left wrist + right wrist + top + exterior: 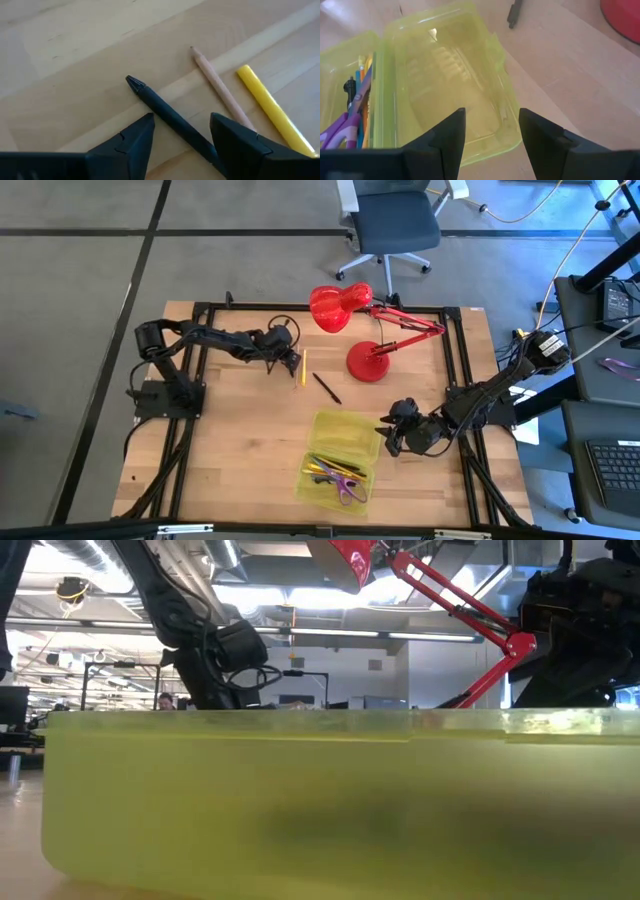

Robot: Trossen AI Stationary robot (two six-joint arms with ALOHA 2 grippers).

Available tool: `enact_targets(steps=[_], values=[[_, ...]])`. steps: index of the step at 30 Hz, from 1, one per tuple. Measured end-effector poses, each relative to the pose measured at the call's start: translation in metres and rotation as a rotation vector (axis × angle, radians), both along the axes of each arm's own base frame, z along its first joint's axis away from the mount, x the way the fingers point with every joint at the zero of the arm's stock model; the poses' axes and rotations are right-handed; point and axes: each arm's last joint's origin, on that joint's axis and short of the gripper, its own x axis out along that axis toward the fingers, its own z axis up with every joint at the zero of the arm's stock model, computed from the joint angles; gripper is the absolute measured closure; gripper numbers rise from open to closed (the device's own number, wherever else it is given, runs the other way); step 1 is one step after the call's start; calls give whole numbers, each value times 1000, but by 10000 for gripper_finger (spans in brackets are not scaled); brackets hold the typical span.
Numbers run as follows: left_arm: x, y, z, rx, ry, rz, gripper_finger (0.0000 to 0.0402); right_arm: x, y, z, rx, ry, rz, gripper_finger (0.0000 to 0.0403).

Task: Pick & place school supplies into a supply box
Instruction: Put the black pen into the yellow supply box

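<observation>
The yellow-green supply box [342, 438] lies open on the table. Its near half [333, 477] holds pens, pencils and purple-handled scissors [342, 131]. Its far half [450, 75] is empty. A black pen [165, 112], a tan pencil [220, 90] and a yellow pencil [270, 107] lie flat on the wood beyond the box. My left gripper [182, 125] is open over the black pen [327, 388], one finger on each side of it in the left wrist view. My right gripper [492, 117] is open and holds nothing, at the right edge of the box's empty half [390, 438].
A red desk lamp stands on its round base [365, 361] just right of the black pen, with its head [338, 308] toward the far edge. In the low view the box's wall [320, 800] fills the foreground. Bare wood lies left of the box.
</observation>
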Motion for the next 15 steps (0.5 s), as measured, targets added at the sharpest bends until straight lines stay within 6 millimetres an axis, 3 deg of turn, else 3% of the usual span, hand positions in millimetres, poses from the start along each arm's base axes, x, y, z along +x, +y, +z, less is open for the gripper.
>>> enact_targets(steps=[15], values=[[-8,-8,-4,-29,158,-183,357,0,0,0,-1,1,1,215]])
